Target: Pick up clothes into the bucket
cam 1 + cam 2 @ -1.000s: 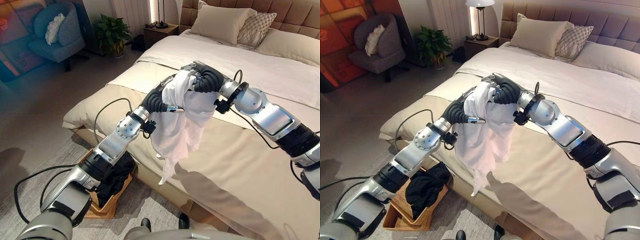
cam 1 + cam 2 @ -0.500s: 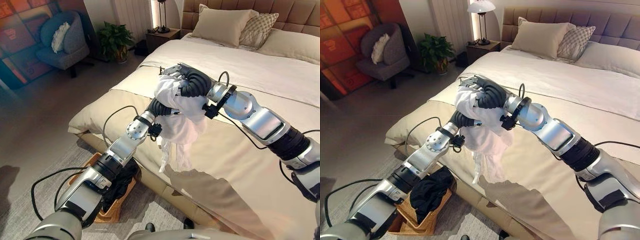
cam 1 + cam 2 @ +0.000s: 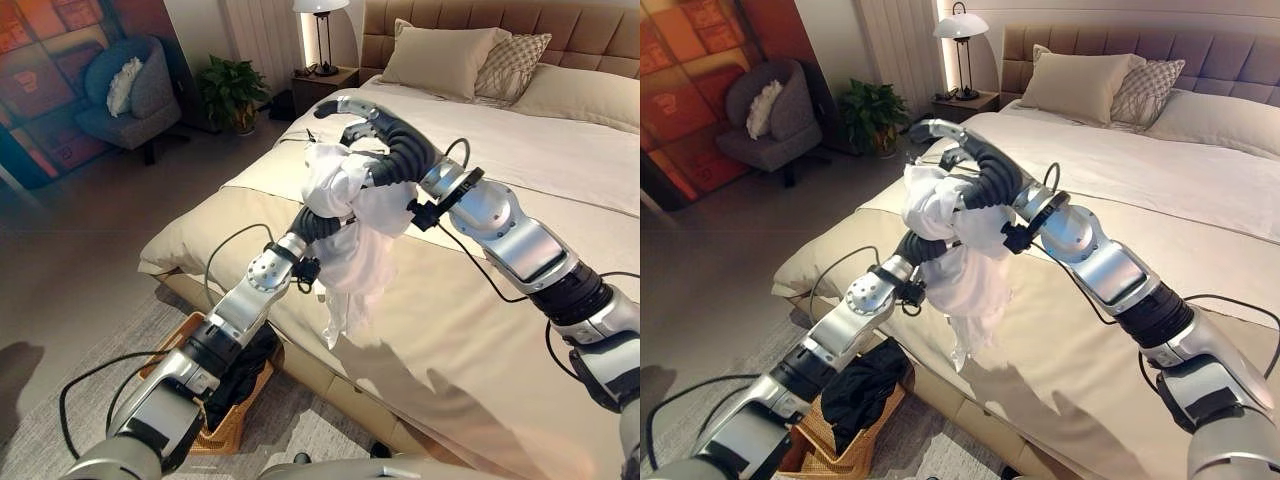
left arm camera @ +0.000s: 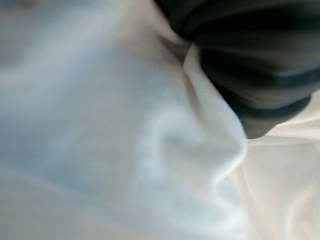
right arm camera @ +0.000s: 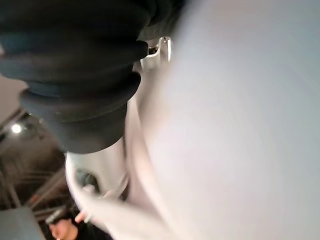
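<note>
Both hands meet at one white garment [image 3: 352,225], held bunched in the air above the near edge of the bed [image 3: 480,330]. Left hand [image 3: 318,222] is buried in the cloth; its finger state cannot be told. Right hand [image 3: 385,135] rests on top of the bundle, fingers extended forward and relaxed, not curled round the fabric. Garment's tail hangs toward 6 o'clock. Wicker basket [image 3: 812,432] sits on the floor at 7 o'clock from the garment, with dark clothing [image 3: 862,385] inside.
</note>
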Available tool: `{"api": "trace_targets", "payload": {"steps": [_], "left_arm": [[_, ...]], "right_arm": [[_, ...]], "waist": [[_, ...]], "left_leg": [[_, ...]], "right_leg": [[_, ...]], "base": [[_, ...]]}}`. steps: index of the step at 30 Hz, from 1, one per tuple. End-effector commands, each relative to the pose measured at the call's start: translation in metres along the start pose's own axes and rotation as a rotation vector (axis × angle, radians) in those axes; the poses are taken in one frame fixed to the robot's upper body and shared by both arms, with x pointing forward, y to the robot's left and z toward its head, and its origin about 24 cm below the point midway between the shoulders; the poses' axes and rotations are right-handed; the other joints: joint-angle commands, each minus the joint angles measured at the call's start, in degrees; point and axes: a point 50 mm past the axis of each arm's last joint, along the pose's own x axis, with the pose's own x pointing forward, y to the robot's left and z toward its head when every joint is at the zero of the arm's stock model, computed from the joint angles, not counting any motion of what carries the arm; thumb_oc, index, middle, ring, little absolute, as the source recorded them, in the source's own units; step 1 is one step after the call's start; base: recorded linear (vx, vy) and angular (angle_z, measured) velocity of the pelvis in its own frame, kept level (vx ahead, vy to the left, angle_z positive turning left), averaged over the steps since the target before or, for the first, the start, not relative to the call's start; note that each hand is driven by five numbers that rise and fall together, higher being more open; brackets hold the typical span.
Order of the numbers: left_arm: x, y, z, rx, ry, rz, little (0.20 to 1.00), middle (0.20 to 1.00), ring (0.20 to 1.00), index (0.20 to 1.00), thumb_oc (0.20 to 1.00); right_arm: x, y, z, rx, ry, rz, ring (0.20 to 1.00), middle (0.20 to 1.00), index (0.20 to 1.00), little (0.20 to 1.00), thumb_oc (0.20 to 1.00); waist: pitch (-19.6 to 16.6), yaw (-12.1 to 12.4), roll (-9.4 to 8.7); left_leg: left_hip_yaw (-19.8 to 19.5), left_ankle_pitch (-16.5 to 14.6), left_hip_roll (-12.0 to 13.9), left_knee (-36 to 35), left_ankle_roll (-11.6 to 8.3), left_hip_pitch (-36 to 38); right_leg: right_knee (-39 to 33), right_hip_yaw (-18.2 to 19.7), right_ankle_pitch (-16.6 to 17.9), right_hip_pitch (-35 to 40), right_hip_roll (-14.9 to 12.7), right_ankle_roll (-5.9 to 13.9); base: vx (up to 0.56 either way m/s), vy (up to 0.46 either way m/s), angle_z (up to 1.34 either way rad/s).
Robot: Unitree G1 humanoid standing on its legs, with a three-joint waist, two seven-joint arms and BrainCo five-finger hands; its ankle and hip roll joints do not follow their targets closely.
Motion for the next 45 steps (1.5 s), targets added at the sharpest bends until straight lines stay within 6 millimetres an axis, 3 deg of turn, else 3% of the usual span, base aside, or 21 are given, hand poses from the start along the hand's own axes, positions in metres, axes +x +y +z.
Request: {"api": "trace_targets", "payload": {"steps": [1, 5, 8, 11, 16, 18, 20, 22, 23, 26, 27, 28, 29, 31, 32, 36, 45], "left_arm": [[-0.001, 0.026, 0.013, -0.054, -0.072, 0.092, 0.200, 0.200, 0.200, 0.200, 0.200], [-0.029, 0.053, 0.006, -0.077, -0.053, 0.191, 0.200, 0.200, 0.200, 0.200, 0.200], [-0.069, 0.078, -0.008, -0.124, -0.005, 0.328, 0.200, 0.200, 0.200, 0.200, 0.200], [-0.088, 0.091, -0.014, -0.125, 0.019, 0.401, 0.200, 0.200, 0.200, 0.200, 0.200], [-0.131, 0.134, -0.018, -0.056, 0.050, 0.657, 0.200, 0.200, 0.200, 0.200, 0.200], [-0.147, 0.150, -0.014, -0.025, 0.037, 0.772, 0.200, 0.200, 0.200, 0.200, 0.200], [-0.147, 0.150, -0.014, -0.025, 0.037, 0.772, 0.200, 0.200, 0.200, 0.200, 0.200], [-0.165, 0.170, -0.006, 0.007, 0.001, 0.916, 0.200, 0.200, 0.200, 0.200, 0.200], [-0.165, 0.171, -0.005, 0.008, 0.001, 0.917, 0.200, 0.200, 0.200, 0.200, 0.200], [-0.178, 0.187, 0.005, 0.098, -0.004, 0.999, 0.200, 0.200, 0.200, 0.200, 0.200], [-0.185, 0.201, 0.020, 0.223, -0.015, 1.048, 0.200, 0.200, 0.200, 0.200, 0.200], [-0.185, 0.202, 0.020, 0.225, -0.016, 1.048, 0.200, 0.200, 0.200, 0.200, 0.200], [-0.189, 0.206, 0.024, 0.249, -0.027, 1.070, 0.200, 0.200, 0.200, 0.200, 0.200], [-0.191, 0.212, 0.029, 0.249, -0.053, 1.108, 0.200, 0.200, 0.200, 0.200, 0.200], [-0.190, 0.221, 0.037, 0.243, -0.096, 1.146, 0.200, 0.200, 0.200, 0.200, 0.200], [-0.180, 0.236, 0.050, 0.265, -0.121, 1.156, 0.200, 0.200, 0.200, 0.200, 0.200], [-0.159, 0.256, 0.069, 0.349, -0.127, 1.184, 0.200, 0.200, 0.200, 0.200, 0.200]], "right_arm": [[-0.004, -0.023, 0.022, -0.025, -0.137, -0.160, 1.000, 1.000, 1.000, 1.000, 1.000], [-0.028, -0.036, -0.003, 0.015, -0.033, -0.289, 1.000, 1.000, 1.000, 1.000, 1.000], [-0.058, -0.040, -0.030, 0.074, 0.084, -0.410, 1.000, 1.000, 1.000, 1.000, 1.000], [-0.073, -0.037, -0.042, 0.112, 0.139, -0.455, 1.000, 1.000, 1.000, 1.000, 1.000], [-0.127, -0.029, -0.083, 0.166, 0.374, -0.573, 1.000, 1.000, 1.000, 1.000, 1.000], [-0.158, -0.013, -0.104, 0.226, 0.514, -0.628, 1.000, 1.000, 1.000, 1.000, 1.000], [-0.158, -0.013, -0.104, 0.226, 0.514, -0.628, 1.000, 1.000, 1.000, 1.000, 1.000], [-0.204, 0.022, -0.132, 0.326, 0.732, -0.664, 1.000, 1.000, 1.000, 1.000, 1.000], [-0.203, 0.023, -0.132, 0.327, 0.731, -0.664, 1.000, 1.000, 1.000, 1.000, 1.000], [-0.238, 0.053, -0.149, 0.350, 0.927, -0.641, 1.000, 1.000, 1.000, 1.000, 1.000], [-0.256, 0.071, -0.156, 0.333, 1.035, -0.589, 1.000, 1.000, 1.000, 1.000, 1.000], [-0.256, 0.071, -0.156, 0.334, 1.033, -0.589, 1.000, 1.000, 1.000, 1.000, 1.000], [-0.271, 0.088, -0.162, 0.325, 1.130, -0.531, 1.000, 1.000, 1.000, 1.000, 1.000], [-0.279, 0.099, -0.165, 0.323, 1.188, -0.488, 1.000, 1.000, 1.000, 1.000, 1.000], [-0.294, 0.116, -0.169, 0.319, 1.282, -0.423, 1.000, 1.000, 1.000, 1.000, 1.000], [-0.306, 0.131, -0.173, 0.295, 1.370, -0.348, 1.000, 1.000, 1.000, 1.000, 1.000], [-0.298, 0.141, -0.180, 0.308, 1.383, -0.382, 1.000, 1.000, 1.000, 1.000, 1.000]], "waist": [[-4.0, 1.4, -4.05], [-4.1, 1.8, -3.85], [-4.1, 2.4, -3.80], [-4.1, 2.6, -3.75], [-3.4, 3.0, -3.85], [-2.6, 3.0, -3.86], [-2.6, 3.0, -3.87], [-0.6, 3.1, -4.08], [-0.7, 3.0, -4.15], [1.6, 3.1, -4.50], [3.9, 3.2, -5.01], [3.7, 3.1, -5.10], [4.9, 3.2, -5.38], [5.9, 3.3, -5.91], [7.3, 3.4, -6.70], [10.4, 3.3, -8.05], [17.0, 4.8, -12.30]], "left_leg": [[-0.8, -2.9, -0.8, 2.4, 0.44, -0.4], [-0.5, -3.1, -1.0, 2.0, 0.60, 0.0], [-0.2, -3.3, -1.3, 1.7, 0.91, 0.2], [0.0, -3.9, -1.4, 1.6, 1.01, 0.5], [0.0, -4.6, -2.2, 2.3, 1.59, -0.3], [-0.3, -4.9, -2.7, 3.1, 1.89, -1.2], [-0.3, -4.9, -2.7, 3.1, 1.89, -1.2], [-0.7, -5.1, -3.4, 4.3, 2.28, -3.4], [-0.7, -5.1, -3.4, 4.4, 2.29, -3.6], [-1.0, -5.4, -3.9, 6.5, 2.46, -6.3], [-1.2, -6.0, -4.3, 9.3, 2.45, -9.2], [-1.2, -6.0, -4.3, 9.6, 2.46, -9.6], [-1.5, -6.3, -4.6, 11.0, 2.46, -11.2], [-2.0, -6.4, -4.8, 12.0, 2.47, -13.3], [-2.3, -6.3, -5.0, 12.7, 2.52, -15.2], [-3.3, -5.8, -5.1, 14.2, 2.78, -19.5], [-4.8, -6.7, -4.5, 20.2, 2.83, -28.7]], "right_leg": [[0.3, -2.1, -3.1, 3.1, -3.7, 5.12], [0.2, -2.3, -3.0, 3.2, -4.0, 5.38], [0.2, -2.1, -2.8, 3.0, -4.3, 5.69], [0.2, -1.9, -3.2, 3.2, -4.4, 5.90], [0.3, -1.5, -2.8, 2.4, -5.2, 6.16], [0.5, -1.5, -2.5, 1.9, -5.7, 6.17], [0.5, -1.5, -2.5, 1.8, -5.7, 6.18], [0.9, -1.4, -1.9, 0.2, -6.3, 6.37], [1.0, -1.4, -1.9, 0.1, -6.3, 6.38], [1.8, -1.6, -1.3, -1.9, -6.9, 6.56], [2.6, -1.4, -0.7, -3.8, -7.2, 6.64], [2.7, -1.4, -0.7, -4.0, -7.2, 6.64], [3.0, -1.5, -0.5, -5.1, -7.4, 6.76], [3.3, -1.4, 0.0, -6.9, -7.5, 6.84], [3.9, -1.7, 0.5, -8.7, -7.7, 7.12], [5.8, -1.9, 1.2, -12.7, -8.5, 7.53], [8.5, -2.4, 2.0, -19.7, -8.9, 8.12]], "base": [[0.01, 0.035, 0.02], [0.01, 0.038, 0.00], [0.03, 0.042, -0.01], [0.00, 0.041, -0.02], [0.01, 0.056, -0.06], [-0.01, 0.078, -0.01], [-0.02, 0.048, 0.01], [-0.08, 0.096, 0.01], [-0.09, 0.070, 0.02], [-0.13, 0.069, 0.01], [-0.17, 0.058, 0.02], [-0.19, 0.071, -0.03], [-0.10, 0.045, 0.02], [-0.13, 0.065, 0.14], [-0.14, 0.080, 0.13], [-0.11, 0.071, 0.10], [-0.09, 0.039, 0.07]]}}
